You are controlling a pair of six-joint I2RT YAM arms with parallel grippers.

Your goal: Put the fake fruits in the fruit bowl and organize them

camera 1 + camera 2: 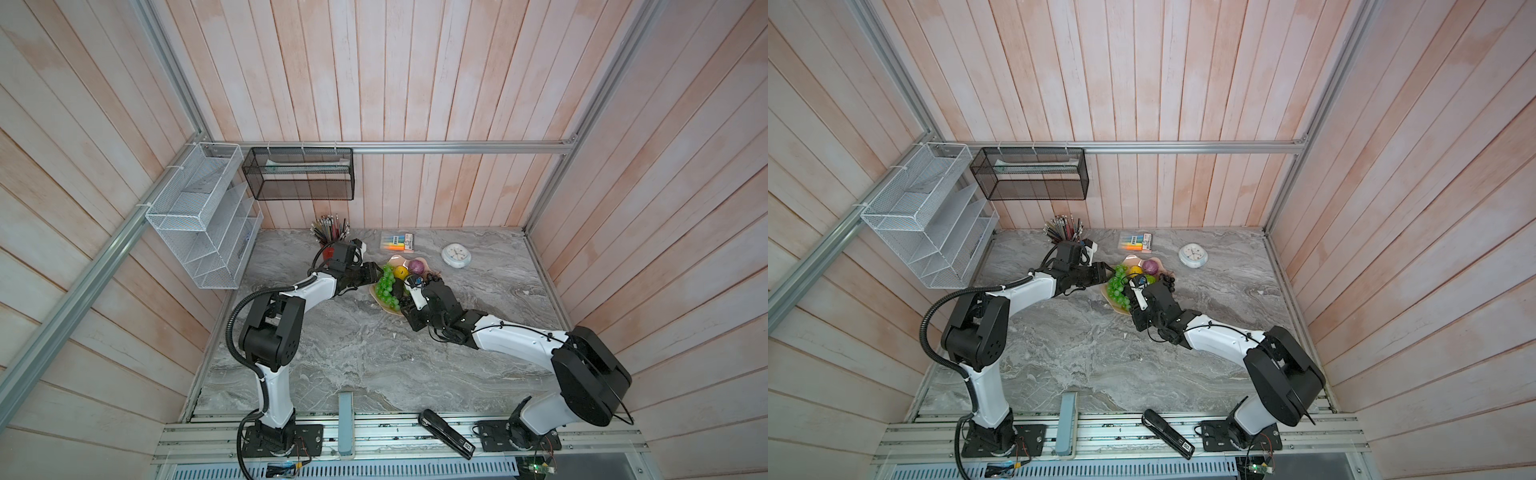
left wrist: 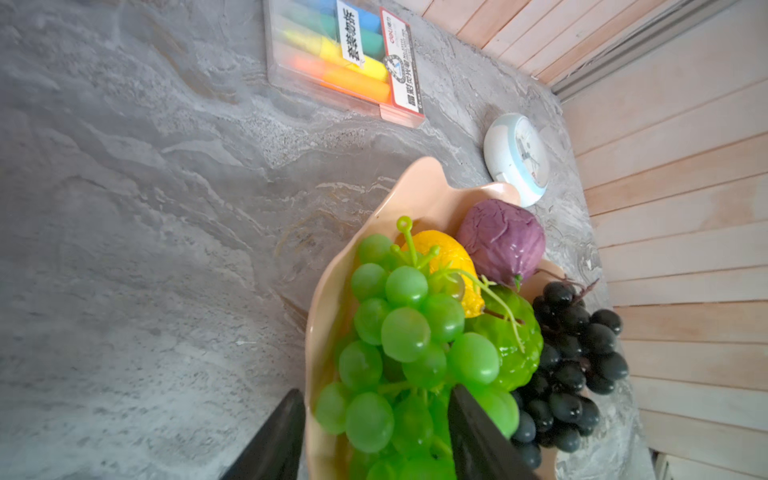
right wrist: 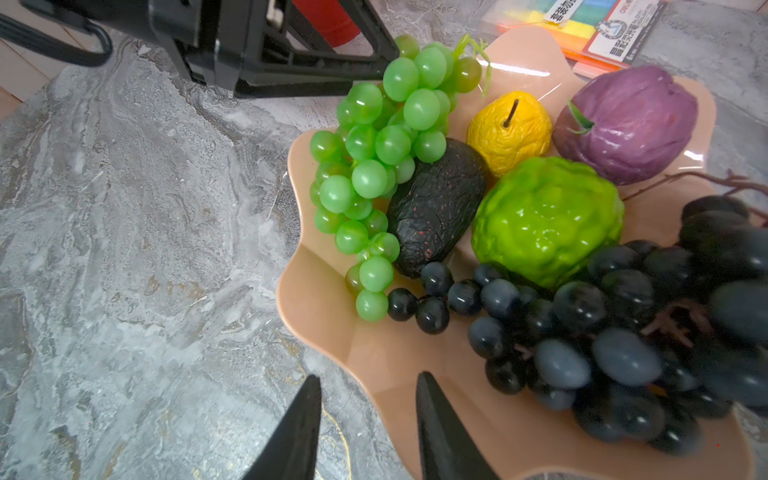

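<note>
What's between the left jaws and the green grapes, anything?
Nothing visible: the left gripper has its jaws open astride one end of the green grape bunch, which lies in the fruit bowl beside the avocado.

Soft, even light is filling both top views, casting faint shadows, and the wall planks (image 1: 415,83) are bowing toward the edges. In the right wrist view glare is streaking the fruit bowl (image 3: 519,54) and glinting on the bumpy lime-green ball (image 3: 548,216), while the black-purple grape bunch (image 3: 665,332) is blurring up close. In the left wrist view the clock (image 2: 515,158) is looking pale and soft.
</note>
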